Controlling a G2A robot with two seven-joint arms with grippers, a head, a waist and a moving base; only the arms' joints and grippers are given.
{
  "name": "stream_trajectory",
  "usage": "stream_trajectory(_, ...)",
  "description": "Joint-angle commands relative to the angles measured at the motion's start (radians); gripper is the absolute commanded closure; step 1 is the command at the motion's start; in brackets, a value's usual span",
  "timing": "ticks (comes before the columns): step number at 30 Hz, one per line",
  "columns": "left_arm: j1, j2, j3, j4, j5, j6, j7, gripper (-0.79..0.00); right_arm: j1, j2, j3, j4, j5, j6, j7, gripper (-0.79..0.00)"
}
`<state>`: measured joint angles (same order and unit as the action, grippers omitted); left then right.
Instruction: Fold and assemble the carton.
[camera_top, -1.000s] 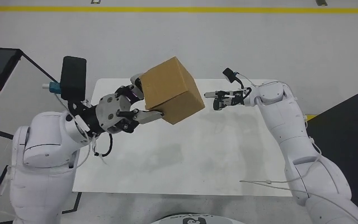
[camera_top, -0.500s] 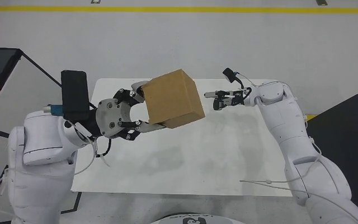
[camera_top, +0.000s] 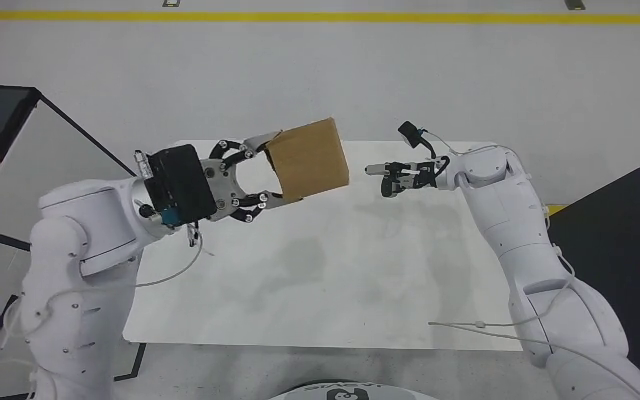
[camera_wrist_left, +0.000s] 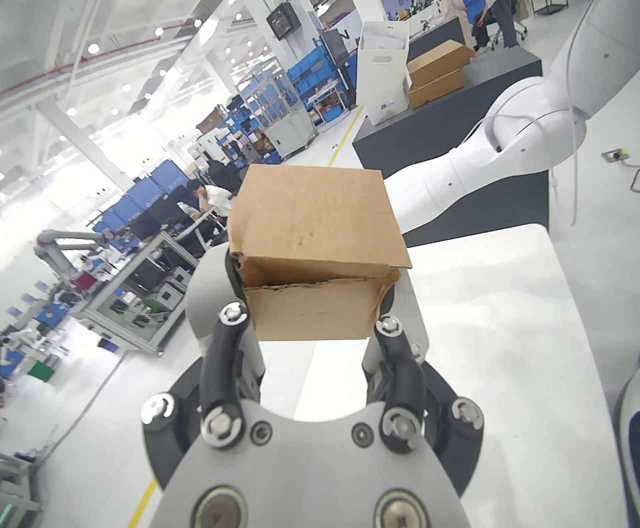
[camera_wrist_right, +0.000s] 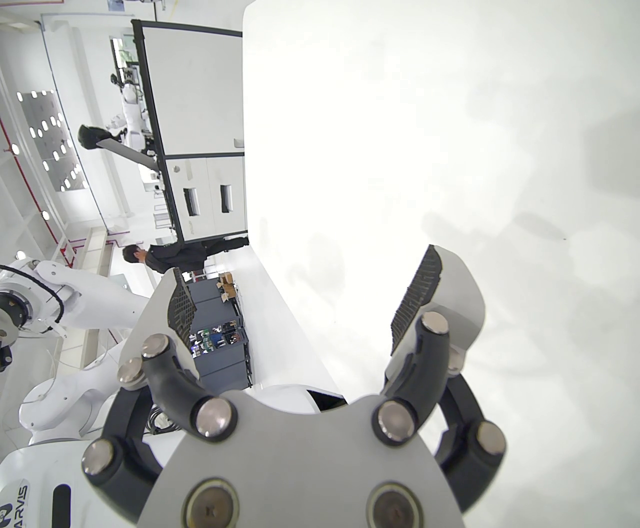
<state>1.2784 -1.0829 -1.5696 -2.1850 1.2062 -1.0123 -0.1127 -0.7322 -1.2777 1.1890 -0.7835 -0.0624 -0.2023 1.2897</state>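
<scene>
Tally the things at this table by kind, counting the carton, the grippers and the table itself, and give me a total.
Carton: 1, brown, held above the table.
Grippers: 2, the left gripper shut on the carton, the right gripper open and holding nothing.
Table: 1, white.
Total: 4

White rectangular table (camera_top: 330, 290) centre; yellow floor line (camera_top: 320, 16) along far side; black framed panel (camera_top: 12, 112) far left.
</scene>
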Motion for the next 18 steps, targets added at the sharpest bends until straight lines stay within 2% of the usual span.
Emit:
stream_trajectory(1,-0.012,0.006,0.015,-0.013,0.157,0.000,0.086,0.000,0.000,0.000,0.000,0.000,0.000,0.000,0.000,-0.785)
stream_trajectory(4,-0.012,0.014,0.022,-0.007,0.328,0.008,0.249,0.000,0.000,0.000,0.000,0.000,0.000,0.000,0.000,-0.785)
stream_trajectory(6,-0.002,0.016,0.024,-0.003,0.390,0.033,0.310,0.000,0.000,0.000,0.000,0.000,0.000,0.000,0.000,-0.785)
stream_trajectory(15,-0.002,0.016,0.024,-0.003,0.390,0.033,0.310,0.000,0.000,0.000,0.000,0.000,0.000,0.000,0.000,-0.785)
stream_trajectory(18,-0.012,0.025,0.034,-0.052,0.539,0.054,0.336,0.000,0.000,0.000,0.000,0.000,0.000,0.000,0.000,-0.785)
